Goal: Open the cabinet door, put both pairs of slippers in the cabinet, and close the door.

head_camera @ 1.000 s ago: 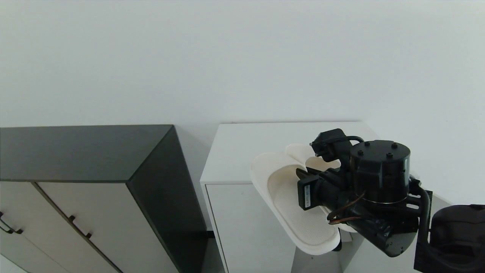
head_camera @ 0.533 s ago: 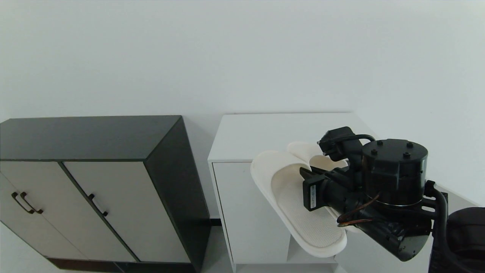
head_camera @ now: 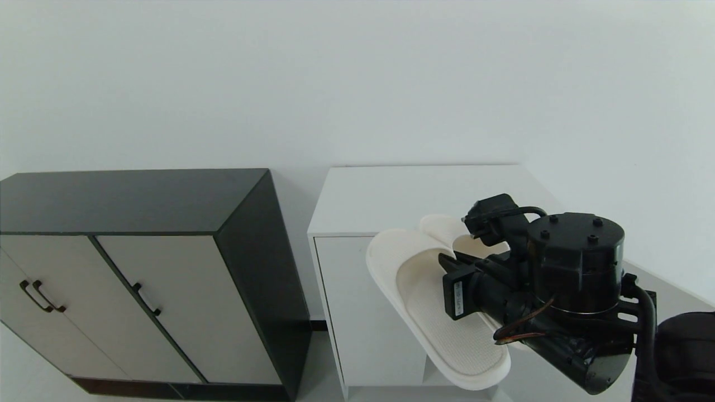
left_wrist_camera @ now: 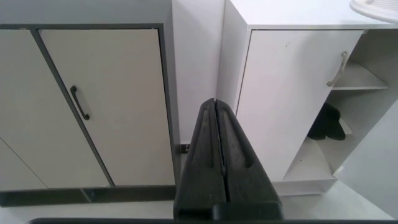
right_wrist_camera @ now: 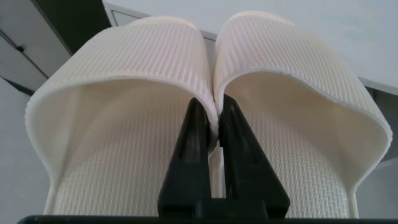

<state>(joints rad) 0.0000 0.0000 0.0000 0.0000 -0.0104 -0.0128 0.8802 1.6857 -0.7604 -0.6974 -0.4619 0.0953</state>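
Black on top and sides, beige across three shut fronts: dark cabinet [head_camera: 134, 201] at far left against a pale wall [head_camera: 357, 72], slim bar handles [head_camera: 146, 300] upright on its doors. Aimed at the narrow gap just right of it, left gripper [left_wrist_camera: 216, 109], fingers pressed flat together with nothing between them. Across that gap, white cabinet [head_camera: 357, 312], squared off beside the dark one and standing slightly lower. Seen from the left wrist, its door [left_wrist_camera: 292, 93] carrying a metal handle [left_wrist_camera: 336, 68] at the right edge; impossible to tell whether that panel sits flush or ajar. Past that edge, an open compartment with a shelf [left_wrist_camera: 357, 78] and, on the level beneath, dark footwear [left_wrist_camera: 328, 122] tucked toward the back. In front of the white cabinet's right half, lifted off any surface, cream slippers [head_camera: 441, 329], waffle-textured footbeds side by side and tilted, one end raised about level with the cabinet top, the other hanging lower to the right. Clamped on them, right gripper [head_camera: 449, 258] — black fingers [right_wrist_camera: 193, 155] closed over the adjoining inner edges of the two ribbed straps, squeezing both slippers together as a pair. Farther right, the black wrist housing behind the grip, reaching in from the lower right corner of the head view.
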